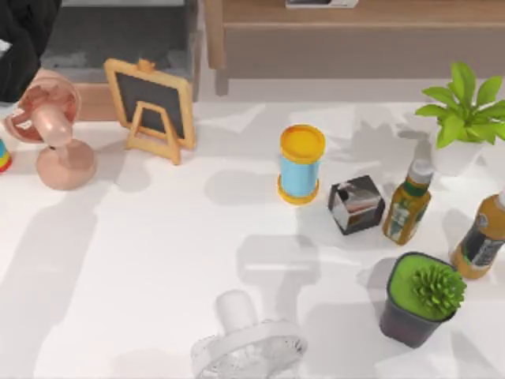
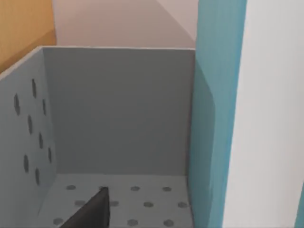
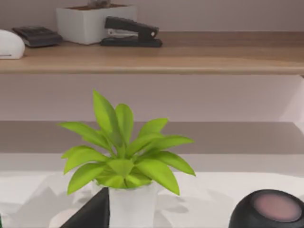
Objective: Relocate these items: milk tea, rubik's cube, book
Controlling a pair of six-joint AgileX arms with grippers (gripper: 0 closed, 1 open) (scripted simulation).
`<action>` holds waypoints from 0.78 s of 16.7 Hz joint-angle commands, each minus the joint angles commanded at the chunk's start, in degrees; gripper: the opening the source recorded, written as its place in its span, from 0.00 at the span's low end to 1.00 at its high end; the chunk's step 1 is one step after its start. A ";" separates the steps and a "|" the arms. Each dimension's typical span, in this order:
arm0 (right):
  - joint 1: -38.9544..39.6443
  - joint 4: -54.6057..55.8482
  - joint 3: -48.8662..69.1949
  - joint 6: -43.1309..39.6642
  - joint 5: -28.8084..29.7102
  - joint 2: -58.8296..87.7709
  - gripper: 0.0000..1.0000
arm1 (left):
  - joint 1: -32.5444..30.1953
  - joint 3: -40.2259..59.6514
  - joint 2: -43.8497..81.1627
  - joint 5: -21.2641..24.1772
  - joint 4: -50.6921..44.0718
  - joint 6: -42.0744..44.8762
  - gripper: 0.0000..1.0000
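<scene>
Milk tea (image 1: 301,164), a blue cup with a yellow lid, stands upright near the middle of the white table (image 1: 142,260) in the top view, just left of a dark shiny grey cube (image 1: 357,204). Right of that cube stand two bottles (image 1: 407,204), a leafy plant (image 1: 461,110) in a white pot and a succulent (image 1: 422,296) in a dark pot. A pink fan (image 1: 51,126) and a small chalkboard (image 1: 150,106) stand at the table's left, and a white fan (image 1: 246,343) lies at its lower edge. The left arm (image 1: 22,39) is a dark shape in the upper left corner. In the left wrist view, what looks like the book (image 2: 247,118), blue with a white edge, stands upright against the opening of a grey dotted bin (image 2: 118,109). A dark part of the left gripper (image 2: 92,211) shows, but whether it is clenched or released cannot be told. The right wrist view faces the leafy plant, a wooden shelf (image 3: 190,57) with a stapler (image 3: 130,31), and a round black speaker (image 3: 270,209). The right gripper (image 3: 92,211) shows as a dark wedge, and its state cannot be told either.
</scene>
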 joint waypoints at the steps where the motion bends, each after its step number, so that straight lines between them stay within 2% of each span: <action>1: 0.00 0.00 0.00 0.00 0.00 0.00 1.00 | -0.37 2.05 2.99 -0.29 1.07 -0.05 1.00; 4: 0.00 0.00 0.00 0.00 0.00 0.00 1.00 | -1.04 5.83 8.27 -0.84 3.04 -0.14 1.00; 13: 0.00 0.00 0.00 0.00 0.00 0.00 1.00 | -0.78 8.74 10.57 -0.51 2.49 -0.15 1.00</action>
